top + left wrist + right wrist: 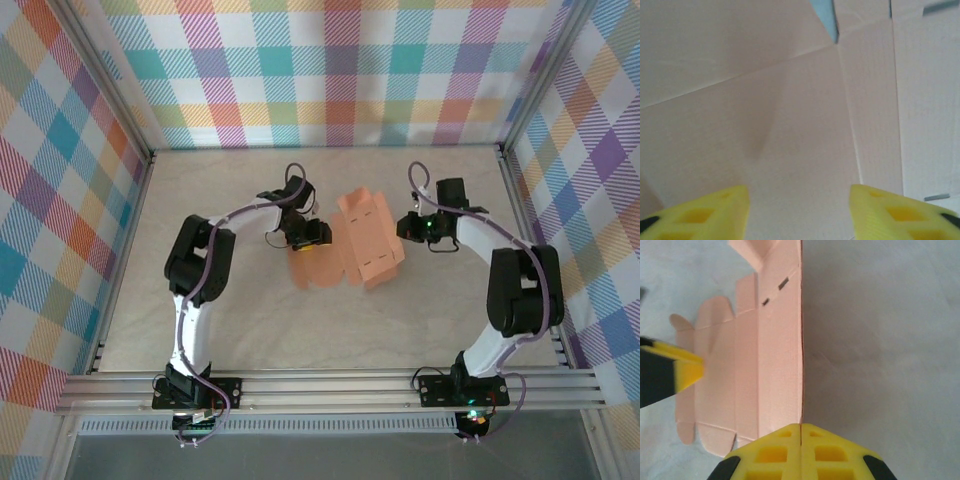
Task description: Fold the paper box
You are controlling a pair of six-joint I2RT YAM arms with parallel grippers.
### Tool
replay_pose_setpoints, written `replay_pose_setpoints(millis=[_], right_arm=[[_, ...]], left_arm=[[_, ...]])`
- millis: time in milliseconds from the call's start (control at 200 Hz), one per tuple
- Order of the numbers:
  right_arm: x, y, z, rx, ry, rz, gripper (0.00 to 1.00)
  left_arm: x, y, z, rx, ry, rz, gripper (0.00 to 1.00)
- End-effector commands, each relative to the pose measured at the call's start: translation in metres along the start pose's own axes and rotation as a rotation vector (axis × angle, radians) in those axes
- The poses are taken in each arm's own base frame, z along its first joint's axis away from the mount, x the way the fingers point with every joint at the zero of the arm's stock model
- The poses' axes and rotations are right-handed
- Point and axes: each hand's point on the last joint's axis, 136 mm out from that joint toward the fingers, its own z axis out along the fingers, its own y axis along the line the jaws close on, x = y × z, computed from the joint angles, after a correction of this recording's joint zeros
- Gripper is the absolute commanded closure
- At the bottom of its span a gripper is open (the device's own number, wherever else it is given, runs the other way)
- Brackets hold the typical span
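Paper box (370,238), a salmon-orange die-cut sheet, half-raised at the centre of the tabletop (300,330), right edge clamped by the closed jaws of the right gripper (801,427), left gripper (797,192) at its left flaps, jaws parted.

Lab test cell: aluminium frame (330,385), plaid cloth walls (330,70).

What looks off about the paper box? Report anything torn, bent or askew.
Nothing looks damaged. The paper box is only part-folded: the right gripper pinches one long edge so that panel stands up, while the other panels and flaps lie flat on the table by the open left gripper. No tears show.
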Motion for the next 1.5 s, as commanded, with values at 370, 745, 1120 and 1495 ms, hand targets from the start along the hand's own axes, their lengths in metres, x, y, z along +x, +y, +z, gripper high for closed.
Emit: replay_pose_setpoints(millis=[370, 745, 1120, 1495], right_arm=[[0.028, 0.018, 0.005, -0.060, -0.114, 0.179, 0.90], [0.019, 0.028, 0.016, -0.135, -0.107, 0.094, 0.54], [0.017, -0.002, 0.015, 0.019, -0.144, 0.105, 0.35], [0.027, 0.004, 0.038, -0.080, -0.061, 0.092, 0.55]], left_arm=[[0.017, -0.014, 0.014, -0.030, -0.057, 0.014, 0.63], [0.045, 0.008, 0.037, -0.040, -0.012, -0.027, 0.62], [0.053, 0.017, 0.047, -0.060, 0.011, -0.052, 0.62], [0.055, 0.018, 0.051, -0.048, 0.019, -0.059, 0.62]])
